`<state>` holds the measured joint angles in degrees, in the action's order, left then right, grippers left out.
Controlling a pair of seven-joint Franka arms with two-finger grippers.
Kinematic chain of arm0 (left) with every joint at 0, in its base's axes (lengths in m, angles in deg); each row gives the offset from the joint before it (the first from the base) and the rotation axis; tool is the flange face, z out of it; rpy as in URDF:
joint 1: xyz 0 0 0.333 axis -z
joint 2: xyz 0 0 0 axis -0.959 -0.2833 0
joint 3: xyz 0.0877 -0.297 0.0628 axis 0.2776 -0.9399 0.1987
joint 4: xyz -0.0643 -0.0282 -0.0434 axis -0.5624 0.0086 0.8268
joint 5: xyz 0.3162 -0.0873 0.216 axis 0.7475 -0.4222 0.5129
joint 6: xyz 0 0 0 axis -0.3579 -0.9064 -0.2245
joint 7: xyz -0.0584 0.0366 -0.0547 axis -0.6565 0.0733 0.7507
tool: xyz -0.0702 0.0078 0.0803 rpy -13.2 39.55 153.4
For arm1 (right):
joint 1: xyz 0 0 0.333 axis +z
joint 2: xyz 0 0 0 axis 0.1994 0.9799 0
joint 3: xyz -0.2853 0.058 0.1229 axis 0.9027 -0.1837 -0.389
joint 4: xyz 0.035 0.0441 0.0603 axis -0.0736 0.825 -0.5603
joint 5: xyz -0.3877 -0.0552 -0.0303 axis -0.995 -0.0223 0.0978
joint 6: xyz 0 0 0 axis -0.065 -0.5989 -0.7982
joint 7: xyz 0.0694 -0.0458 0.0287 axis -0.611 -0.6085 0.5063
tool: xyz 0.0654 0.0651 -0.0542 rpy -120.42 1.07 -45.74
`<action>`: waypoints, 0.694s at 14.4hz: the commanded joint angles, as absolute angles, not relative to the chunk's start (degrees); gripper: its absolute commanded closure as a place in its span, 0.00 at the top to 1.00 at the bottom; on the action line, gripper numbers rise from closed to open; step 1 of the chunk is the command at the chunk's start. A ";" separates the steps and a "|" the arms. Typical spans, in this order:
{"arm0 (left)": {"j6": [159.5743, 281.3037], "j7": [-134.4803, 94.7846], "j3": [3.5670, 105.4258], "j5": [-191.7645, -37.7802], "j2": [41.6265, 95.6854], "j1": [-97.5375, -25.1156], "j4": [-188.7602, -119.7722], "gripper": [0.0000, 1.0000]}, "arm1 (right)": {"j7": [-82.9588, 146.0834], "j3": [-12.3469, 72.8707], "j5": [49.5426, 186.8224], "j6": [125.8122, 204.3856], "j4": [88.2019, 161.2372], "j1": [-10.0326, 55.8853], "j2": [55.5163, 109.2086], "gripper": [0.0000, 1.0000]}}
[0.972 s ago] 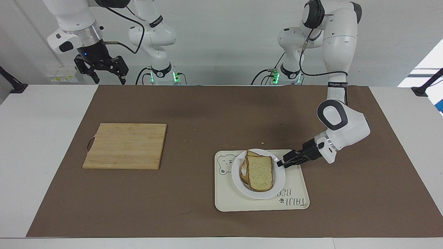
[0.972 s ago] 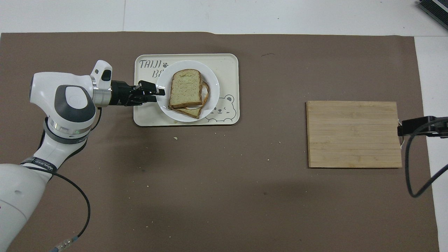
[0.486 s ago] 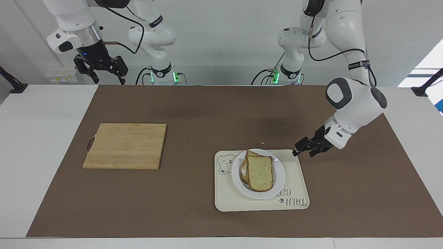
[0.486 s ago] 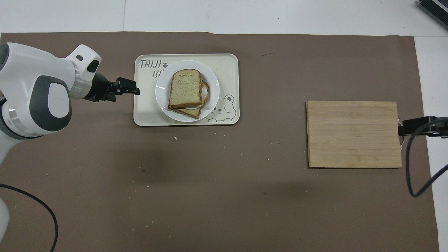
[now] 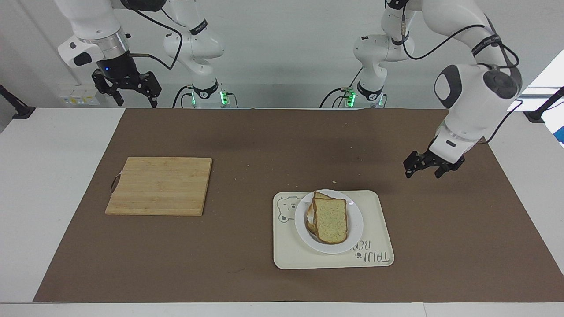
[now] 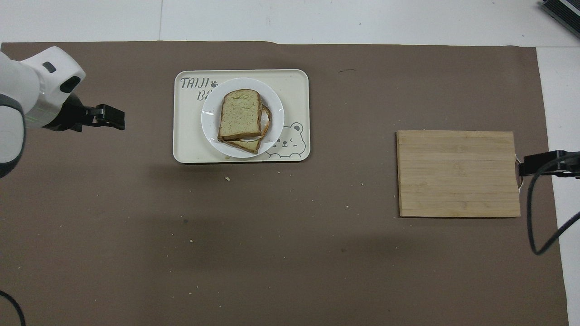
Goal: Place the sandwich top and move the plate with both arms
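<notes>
The sandwich top, a plain bread slice, lies on another slice on the small white plate. The plate stands on the cream tray. In the overhead view the sandwich top covers most of the lower slice on the plate. My left gripper is open and empty, up in the air over the brown mat beside the tray, toward the left arm's end; it also shows in the overhead view. My right gripper is open and empty, waiting high by the middle of the mat's edge at the right arm's end.
A wooden cutting board lies on the brown mat toward the right arm's end; in the overhead view the right gripper hangs by its edge. The tray bears a bear drawing. Crumbs dot the mat.
My left gripper drew back from the plate's rim, rose and moved off the tray toward the left arm's end. The plate and sandwich stayed put. The right arm barely moved.
</notes>
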<state>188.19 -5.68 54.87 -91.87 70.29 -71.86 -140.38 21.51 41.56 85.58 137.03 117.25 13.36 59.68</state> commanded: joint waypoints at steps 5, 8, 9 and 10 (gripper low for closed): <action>171.71 -3.53 54.71 -88.84 76.95 -72.14 -134.01 1.00 | 22.60 41.07 85.22 137.50 118.26 12.64 58.67 1.00; 173.20 -1.78 54.62 -89.37 79.07 -72.22 -136.91 1.00 | 22.51 41.07 85.22 137.59 118.26 12.64 58.67 1.00; 172.76 -0.38 54.62 -89.37 79.07 -72.57 -136.91 1.00 | 22.51 41.07 85.31 137.59 118.26 12.64 58.67 1.00; 172.67 0.94 54.71 -89.28 79.07 -72.84 -136.91 1.00 | 22.51 41.07 85.31 137.59 118.26 12.64 58.67 1.00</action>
<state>173.06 -1.91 54.89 -90.27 78.06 -71.98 -135.34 21.51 41.56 85.58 137.03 117.25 13.36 59.68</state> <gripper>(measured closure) 0.000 0.000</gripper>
